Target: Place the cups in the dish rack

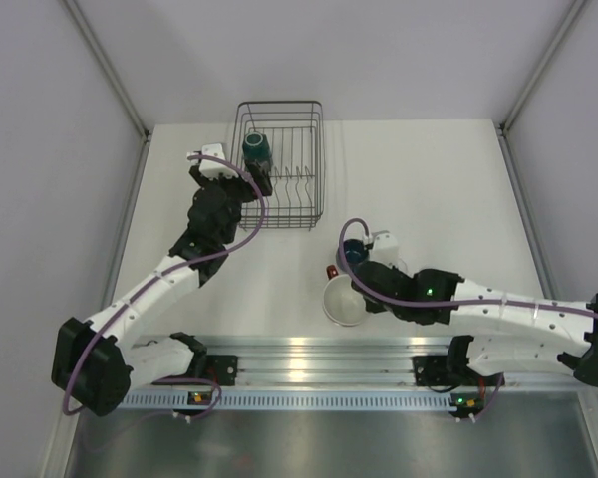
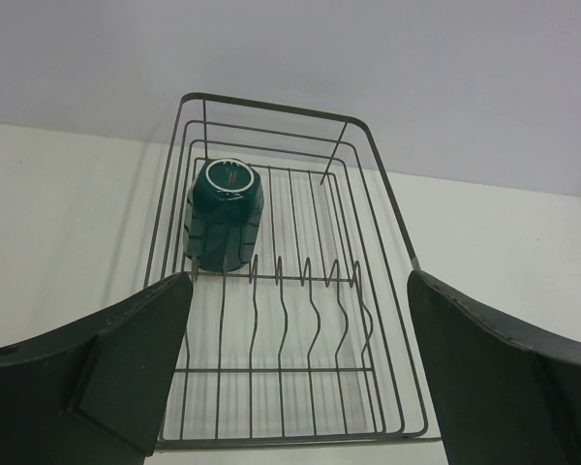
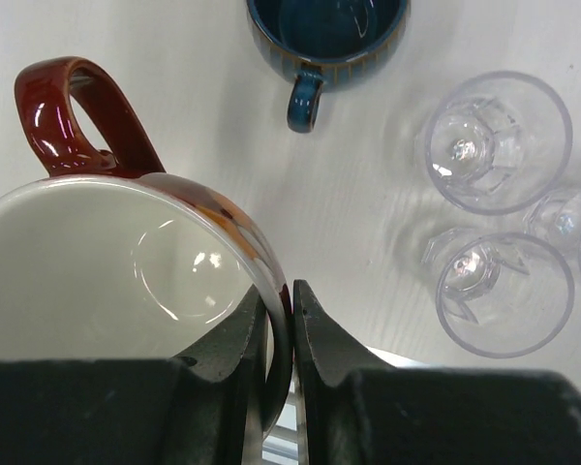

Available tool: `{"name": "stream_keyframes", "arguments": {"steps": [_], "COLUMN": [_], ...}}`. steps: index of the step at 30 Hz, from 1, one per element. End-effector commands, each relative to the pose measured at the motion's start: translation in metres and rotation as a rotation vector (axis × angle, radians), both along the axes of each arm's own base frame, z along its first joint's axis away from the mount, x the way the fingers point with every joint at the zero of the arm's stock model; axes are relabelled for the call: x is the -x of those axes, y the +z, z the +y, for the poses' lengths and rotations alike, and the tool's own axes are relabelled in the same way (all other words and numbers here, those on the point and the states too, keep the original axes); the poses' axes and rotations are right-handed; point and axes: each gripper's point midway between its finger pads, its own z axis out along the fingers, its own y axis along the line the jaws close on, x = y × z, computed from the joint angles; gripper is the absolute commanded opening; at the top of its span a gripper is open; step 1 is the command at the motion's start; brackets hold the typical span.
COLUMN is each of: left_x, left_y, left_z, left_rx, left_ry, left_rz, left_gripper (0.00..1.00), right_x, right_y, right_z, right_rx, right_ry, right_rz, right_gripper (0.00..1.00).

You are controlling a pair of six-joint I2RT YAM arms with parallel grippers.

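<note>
Dark grey wire rack (image 2: 271, 106), teal mug (image 2: 224, 213), red cup (image 3: 116, 281) white inside, dark-blue striped cup (image 3: 329, 29), clear glasses (image 3: 497, 140).

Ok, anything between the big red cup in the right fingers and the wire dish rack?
Nothing visible: bare table lies between the big red white-inside cup and the dark wire dish rack. The small dark-blue handled cup stands close by it; the left arm's open fingers hang by the rack.
</note>
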Motion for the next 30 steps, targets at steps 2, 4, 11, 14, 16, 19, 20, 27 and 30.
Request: {"name": "stream_keyframes", "arguments": {"steps": [2, 4, 11, 14, 16, 19, 20, 27, 30], "left_x": [0.005, 0.005, 0.006, 0.006, 0.006, 0.003, 0.003, -0.015, -0.025], "left_y": [0.015, 0.018, 0.026, 0.033, 0.039, 0.044, 0.048, 0.049, 0.049], "left_z": [0.007, 0.007, 0.006, 0.005, 0.004, 0.002, 0.001, -0.019, -0.025], "left_rx": [0.000, 0.004, 0.019, 0.035, 0.035, 0.038, 0.041, 0.024, 0.032], "left_ry": [0.024, 0.026, 0.022, 0.019, 0.019, 0.018, 0.015, -0.050, -0.067], "left_rz": [-0.026, -0.023, 0.009, 0.028, 0.041, 0.065, 0.067, 0.163, 0.194], "left_gripper": [0.98, 0.98, 0.99, 0.99, 0.99, 0.99, 0.99, 0.99, 0.99], "right_x": [-0.025, -0.032, -0.066, -0.088, -0.102, -0.127, -0.127, -0.169, -0.180], "right_y": [0.062, 0.071, 0.115, 0.128, 0.131, 0.146, 0.147, 0.184, 0.189], "right_z": [0.022, 0.020, 0.029, 0.027, 0.026, 0.027, 0.026, 0.021, 0.017], "right_rx": [-0.105, -0.069, -0.084, -0.035, -0.015, 0.005, 0.019, 0.012, 0.055], "right_ry": [0.013, 0.022, 0.052, 0.067, 0.061, 0.057, 0.065, 0.013, 0.021], "right_rz": [-0.151, -0.191, -0.343, -0.429, -0.462, -0.554, -0.560, -0.727, -0.779], "right_gripper": [0.00, 0.00, 0.00, 0.00, 0.00, 0.00, 0.00, 0.00, 0.00]}}
